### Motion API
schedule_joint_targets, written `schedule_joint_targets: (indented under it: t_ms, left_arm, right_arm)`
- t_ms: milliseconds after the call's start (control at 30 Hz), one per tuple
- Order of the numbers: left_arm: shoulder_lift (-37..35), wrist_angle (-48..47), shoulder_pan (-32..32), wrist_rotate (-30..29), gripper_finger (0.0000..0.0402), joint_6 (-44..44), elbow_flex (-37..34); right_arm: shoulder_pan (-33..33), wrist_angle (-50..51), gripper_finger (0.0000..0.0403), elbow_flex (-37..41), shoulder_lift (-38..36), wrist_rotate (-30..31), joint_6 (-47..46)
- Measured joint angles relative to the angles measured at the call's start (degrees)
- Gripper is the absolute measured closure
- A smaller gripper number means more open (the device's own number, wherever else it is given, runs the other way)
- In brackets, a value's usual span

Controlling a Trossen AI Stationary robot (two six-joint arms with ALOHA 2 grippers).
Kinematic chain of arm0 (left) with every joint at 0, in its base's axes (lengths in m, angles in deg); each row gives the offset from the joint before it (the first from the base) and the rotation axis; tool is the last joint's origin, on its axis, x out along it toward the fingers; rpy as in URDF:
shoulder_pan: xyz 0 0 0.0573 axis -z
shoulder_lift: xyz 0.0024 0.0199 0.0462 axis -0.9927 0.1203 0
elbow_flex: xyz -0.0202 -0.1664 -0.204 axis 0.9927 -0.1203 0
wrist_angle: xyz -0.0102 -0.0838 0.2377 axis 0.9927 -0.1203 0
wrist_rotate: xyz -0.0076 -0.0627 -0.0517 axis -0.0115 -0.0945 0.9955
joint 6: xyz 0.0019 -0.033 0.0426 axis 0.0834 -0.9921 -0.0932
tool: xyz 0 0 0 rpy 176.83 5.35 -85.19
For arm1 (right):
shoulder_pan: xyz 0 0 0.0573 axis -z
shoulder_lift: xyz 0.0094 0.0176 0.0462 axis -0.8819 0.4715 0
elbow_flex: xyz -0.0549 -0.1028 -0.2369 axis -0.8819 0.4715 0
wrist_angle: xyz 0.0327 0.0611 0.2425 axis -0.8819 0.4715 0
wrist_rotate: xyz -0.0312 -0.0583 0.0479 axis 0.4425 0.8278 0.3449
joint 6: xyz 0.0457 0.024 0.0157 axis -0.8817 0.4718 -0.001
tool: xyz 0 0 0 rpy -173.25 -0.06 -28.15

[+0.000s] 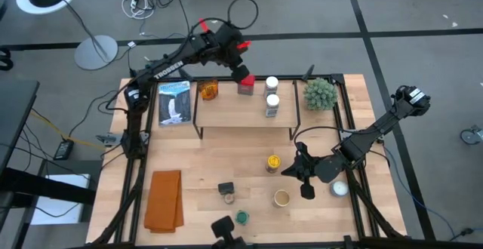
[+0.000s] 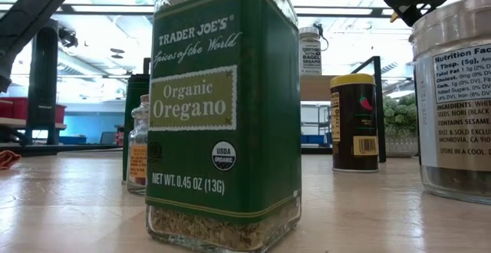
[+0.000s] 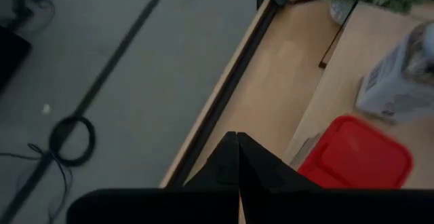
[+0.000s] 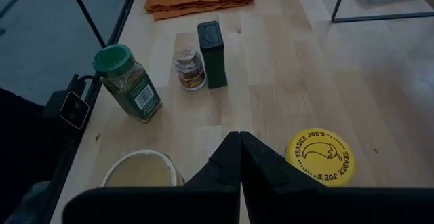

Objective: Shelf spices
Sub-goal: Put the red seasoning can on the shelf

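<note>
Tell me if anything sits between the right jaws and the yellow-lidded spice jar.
Nothing visible does. The right gripper, jaws shut, hovers just beside the yellow-lidded jar, with only bare table between them. The tan-lidded jar sits on its other side.

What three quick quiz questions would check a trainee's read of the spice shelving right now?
1. True or false: the square red-lidded tin next to the left gripper stands on the low light-wood shelf.
2. Multiple choice: how many spice containers stand on that shelf? A) two B) four C) six
3. Short answer: the right gripper has its fingers shut. Which jar is just ahead of it?

Key
1. True.
2. B: one amber jar, the red tin and two white-capped jars.
3. The round yellow-lidded jar, on the tabletop.
</note>
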Motion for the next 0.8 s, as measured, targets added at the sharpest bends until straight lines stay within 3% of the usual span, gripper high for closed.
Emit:
schedule_joint_targets:
  t_ms: [433,800]
  left_arm:
    - [0.11,0.48,-0.39,1.37,0.0401,0.73,-6.41]
    - [0.08,0.32,0.53,4.78,0.0401,0.64,-6.49]
  right_arm:
    - [0.00,0.00,0.0400,0.00,0.00,0.02,-0.01]
    - [0.00,0.00,0.0400,0.00,0.00,0.02,0.00]
